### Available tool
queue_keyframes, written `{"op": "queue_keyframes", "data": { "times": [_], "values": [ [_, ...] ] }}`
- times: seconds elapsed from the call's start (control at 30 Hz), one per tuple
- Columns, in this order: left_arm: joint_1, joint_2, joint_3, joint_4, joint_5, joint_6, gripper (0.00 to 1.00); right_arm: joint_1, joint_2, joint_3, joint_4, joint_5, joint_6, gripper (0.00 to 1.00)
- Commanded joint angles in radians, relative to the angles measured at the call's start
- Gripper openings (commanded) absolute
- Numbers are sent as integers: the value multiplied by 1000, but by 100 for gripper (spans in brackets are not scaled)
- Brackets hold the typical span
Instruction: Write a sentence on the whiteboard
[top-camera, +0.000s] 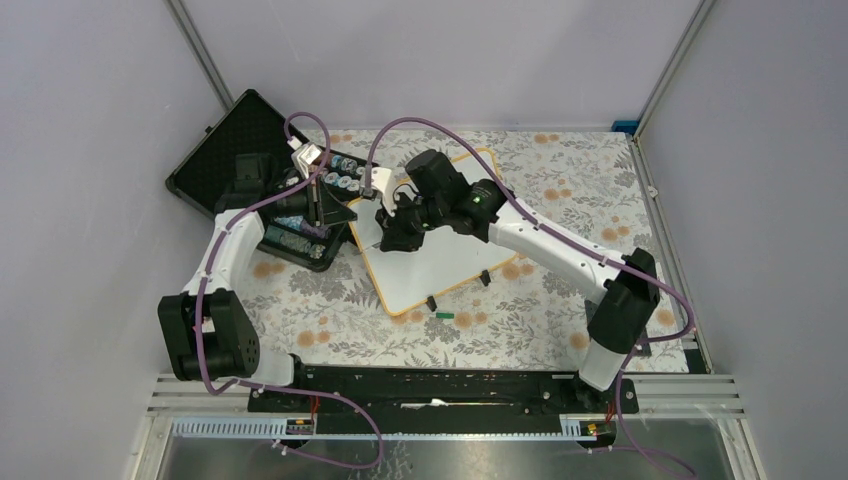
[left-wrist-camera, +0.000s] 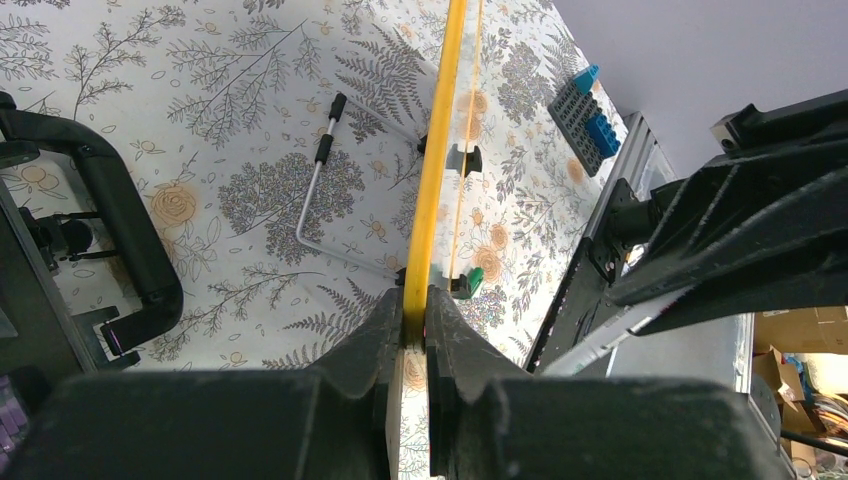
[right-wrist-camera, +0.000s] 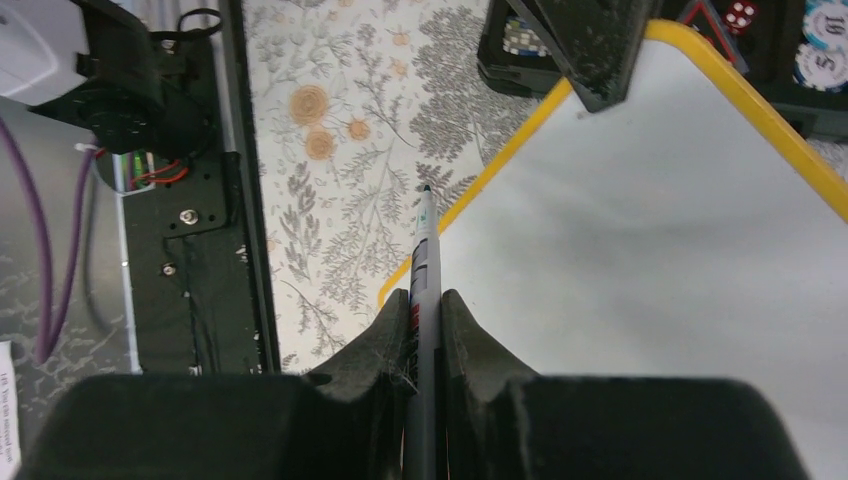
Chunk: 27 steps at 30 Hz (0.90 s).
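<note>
1. The board (top-camera: 450, 265) stands tilted on the flowered cloth mid-table, with its far-left corner just beside the black case (top-camera: 225, 150). No writing shows on the white that I can see, so I judge the sentence not yet begun.
2. My left gripper (left-wrist-camera: 415, 305) has its jaws pinched tight on the yellow rim (left-wrist-camera: 440, 150) at the board's left edge, acting as a clamp.
3. My right gripper (right-wrist-camera: 427, 300) has its jaws narrow and closed on the marker (right-wrist-camera: 424, 240). The tip points out near the left rim and looks uncapped. It touches nothing.
4. The step in hand looks like the first stroke. I'd bring the tip well inside the rim onto the white before lowering it, and start far and left so that two lines fit.
5. I'd press lightly and hold the marker steep. A hard push could skate the board or splay the tip.
6. The two wrists sit close together, so I'd run my strokes rightward, away from the clamp. The green cap (top-camera: 443, 314) lies on the cloth just beside the near edge, out of the way.
</note>
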<state>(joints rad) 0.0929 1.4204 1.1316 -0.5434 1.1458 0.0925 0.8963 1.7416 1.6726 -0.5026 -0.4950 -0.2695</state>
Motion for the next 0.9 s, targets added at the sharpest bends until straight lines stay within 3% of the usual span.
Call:
{"op": "queue_keyframes", "data": {
  "times": [0.0, 0.87],
  "values": [
    [-10, -37, 0, 42, -22, 24, 0, 8, 17, 42, 9, 109, -12, 0],
    [-16, -37, -7, 42, -36, 36, 0, 6, 81, 87, 5, 188, -32, 0]
  ]
}}
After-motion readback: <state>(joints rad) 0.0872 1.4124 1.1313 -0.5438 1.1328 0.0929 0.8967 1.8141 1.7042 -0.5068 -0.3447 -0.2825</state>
